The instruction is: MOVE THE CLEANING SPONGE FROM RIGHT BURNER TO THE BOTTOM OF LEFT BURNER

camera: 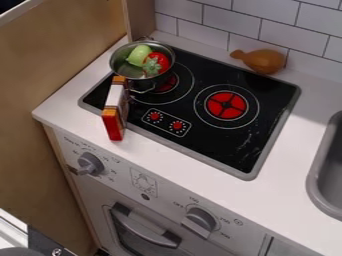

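Nothing lies on the right burner [227, 105], whose red disc and white ring are uncovered. The left burner [168, 85] is partly covered by a metal pot. A narrow box-like item [113, 109], white in the middle with orange and red ends, stands at the lower left of that burner. It straddles the stovetop's front-left edge and the white counter, close to the pot. I cannot tell whether this item is the cleaning sponge.
The metal pot [119, 62] holds a green item and a red tomato-like toy [155, 62]. A brown drumstick-shaped toy [262, 61] lies behind the stovetop by the tiled wall. A grey sink [322, 177] is at the right edge, a wooden panel [60, 55] at the left.
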